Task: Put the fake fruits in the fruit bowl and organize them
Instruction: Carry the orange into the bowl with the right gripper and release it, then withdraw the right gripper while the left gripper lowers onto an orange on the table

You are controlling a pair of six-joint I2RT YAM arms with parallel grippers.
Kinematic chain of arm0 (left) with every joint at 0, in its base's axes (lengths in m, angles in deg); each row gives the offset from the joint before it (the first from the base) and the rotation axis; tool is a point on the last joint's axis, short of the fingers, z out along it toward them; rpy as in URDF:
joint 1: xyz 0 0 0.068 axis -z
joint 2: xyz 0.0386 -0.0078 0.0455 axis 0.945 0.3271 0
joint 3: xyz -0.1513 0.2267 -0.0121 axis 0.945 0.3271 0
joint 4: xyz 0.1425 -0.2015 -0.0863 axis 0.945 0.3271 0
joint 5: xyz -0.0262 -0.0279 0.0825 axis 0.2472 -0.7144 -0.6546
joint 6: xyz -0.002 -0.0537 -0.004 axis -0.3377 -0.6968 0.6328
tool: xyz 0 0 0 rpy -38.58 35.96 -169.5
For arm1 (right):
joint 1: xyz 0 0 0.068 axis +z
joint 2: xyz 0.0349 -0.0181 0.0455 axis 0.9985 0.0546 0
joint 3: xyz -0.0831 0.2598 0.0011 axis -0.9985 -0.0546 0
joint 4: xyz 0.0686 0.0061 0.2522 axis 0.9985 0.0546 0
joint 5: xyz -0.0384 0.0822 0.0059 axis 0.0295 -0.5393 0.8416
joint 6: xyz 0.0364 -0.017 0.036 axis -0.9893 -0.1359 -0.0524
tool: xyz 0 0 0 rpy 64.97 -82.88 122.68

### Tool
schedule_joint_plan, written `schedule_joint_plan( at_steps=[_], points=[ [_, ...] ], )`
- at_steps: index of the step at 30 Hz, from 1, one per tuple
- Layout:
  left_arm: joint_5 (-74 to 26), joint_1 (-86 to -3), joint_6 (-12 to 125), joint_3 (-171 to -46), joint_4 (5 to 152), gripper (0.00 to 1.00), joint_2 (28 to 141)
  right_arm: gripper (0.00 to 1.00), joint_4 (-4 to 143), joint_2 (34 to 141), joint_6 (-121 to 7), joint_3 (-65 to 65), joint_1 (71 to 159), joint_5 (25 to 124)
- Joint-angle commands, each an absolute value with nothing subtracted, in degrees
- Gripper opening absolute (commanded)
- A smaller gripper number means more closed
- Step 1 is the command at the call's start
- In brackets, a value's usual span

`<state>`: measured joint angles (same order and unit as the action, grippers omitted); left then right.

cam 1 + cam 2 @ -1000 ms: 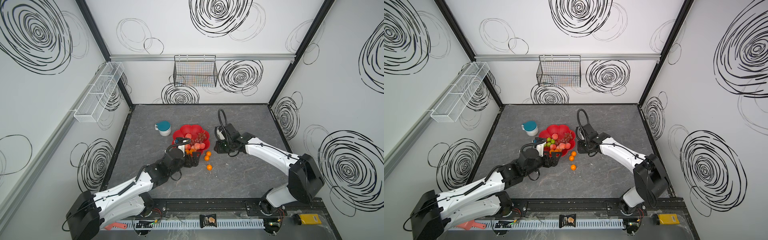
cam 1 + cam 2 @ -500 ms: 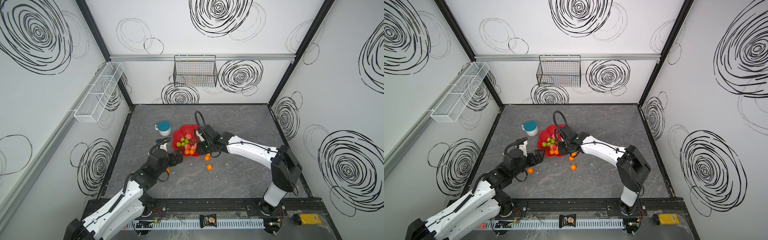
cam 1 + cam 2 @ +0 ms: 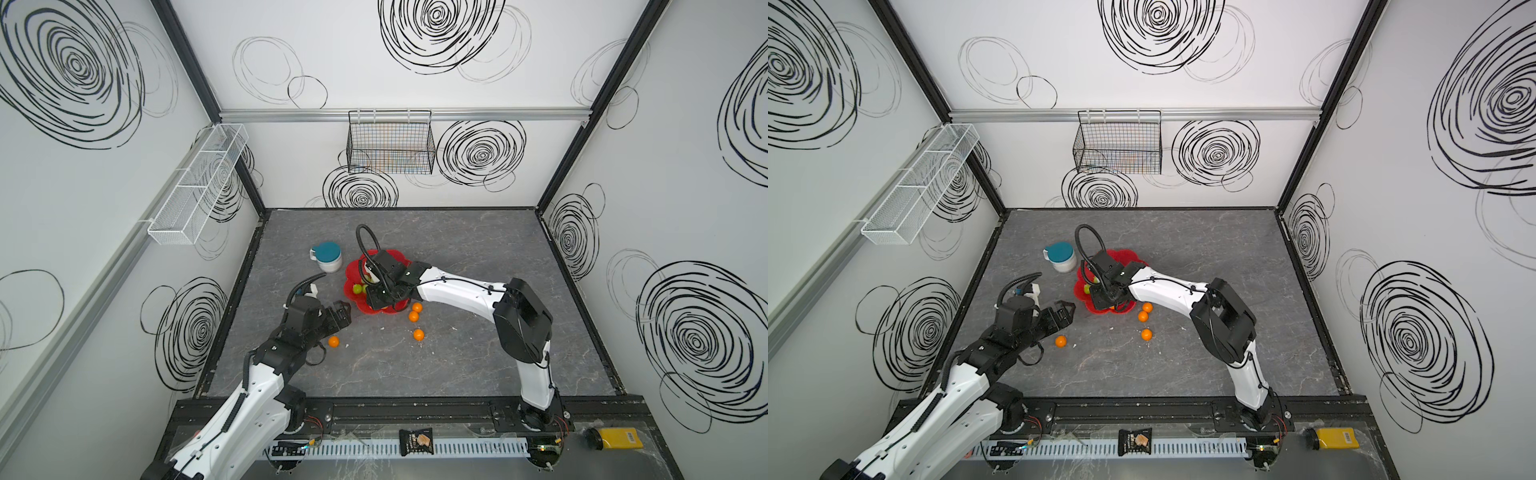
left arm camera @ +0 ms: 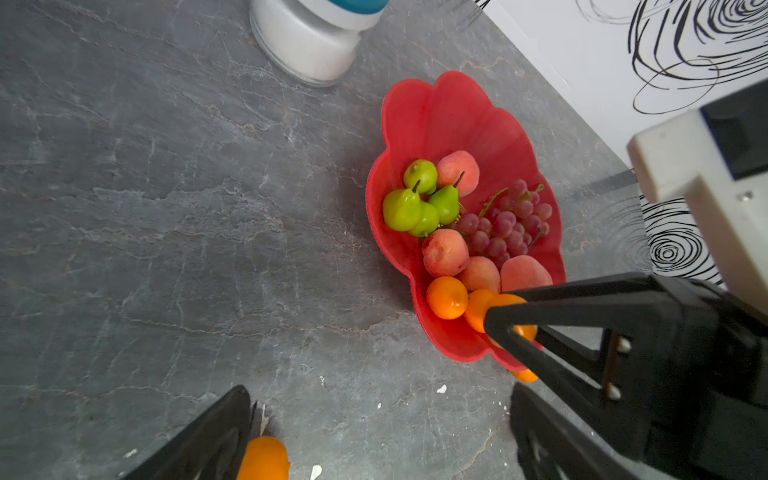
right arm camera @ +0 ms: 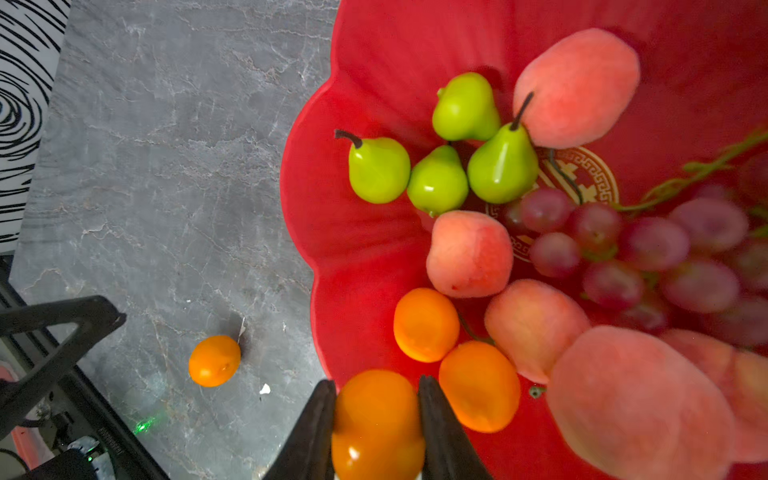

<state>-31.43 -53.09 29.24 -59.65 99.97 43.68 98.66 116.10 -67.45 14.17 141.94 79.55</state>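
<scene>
The red scalloped fruit bowl point(image 3: 399, 257) point(image 3: 1125, 257) point(image 4: 440, 116) point(image 5: 374, 50) holds several green pears point(image 5: 438, 178), several peaches point(image 5: 469, 253), a grape bunch point(image 5: 648, 245) and two orange balls point(image 5: 426, 324). My right gripper point(image 5: 376, 384) point(image 3: 376, 297) hangs over the bowl's near rim, shut on another orange ball point(image 5: 377, 419). My left gripper point(image 3: 338, 318) point(image 4: 380, 399) stands open above the table, left of the bowl. A loose orange ball point(image 3: 333, 341) point(image 4: 264, 459) lies just beside its near finger. Three more orange balls point(image 3: 413, 316) lie on the table at the bowl's near right.
A white mug with a teal lid point(image 3: 327, 257) stands just left of the bowl. A black wire basket point(image 3: 390, 145) hangs on the back wall and a white mesh shelf point(image 3: 199, 183) on the left wall. A snack packet point(image 3: 416, 441) lies on the front rail.
My left gripper has drawn back from the bowl to the left, and an orange ball now lies on the table beside it. My right gripper has swung left over the bowl.
</scene>
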Motion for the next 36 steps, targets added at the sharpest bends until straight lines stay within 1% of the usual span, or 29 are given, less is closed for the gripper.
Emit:
schedule_joint_plan(
  at_steps=[1, 7, 11, 17, 26, 32, 36],
  points=[
    [-30.79, -53.73, 29.68, -60.75, 99.63, 0.99, 43.49, 0.31, 100.3, 118.11, -66.64, 17.26, 142.22, 79.76],
    [-30.18, -54.06, 30.07, -60.62, 99.41, 0.99, 44.18, 0.33, 102.31, 122.05, -65.87, 21.8, 142.24, 79.14],
    [-30.23, -54.14, 30.07, -60.49, 99.41, 0.99, 43.93, 0.38, 102.95, 123.08, -65.61, 22.88, 142.16, 79.25],
    [-30.53, -54.29, 30.21, -60.5, 99.71, 0.99, 44.19, 0.42, 103.39, 123.25, -65.32, 23.19, 142.17, 79.41],
    [-31.99, -54.6, 30.38, -61.19, 101.2, 0.99, 44.46, 0.44, 103.89, 122.24, -65.31, 23.06, 142.16, 79.39],
    [-38.59, -53.31, 29.58, -63.69, 106.48, 0.99, 45.44, 0.44, 104.22, 117.85, -65.12, 23.03, 142.16, 79.56],
    [-46.49, -47.59, 27.7, -66.16, 111.25, 0.99, 47.44, 0.44, 103.43, 113.23, -65.04, 20.7, 142.34, 79.81]
  ],
)
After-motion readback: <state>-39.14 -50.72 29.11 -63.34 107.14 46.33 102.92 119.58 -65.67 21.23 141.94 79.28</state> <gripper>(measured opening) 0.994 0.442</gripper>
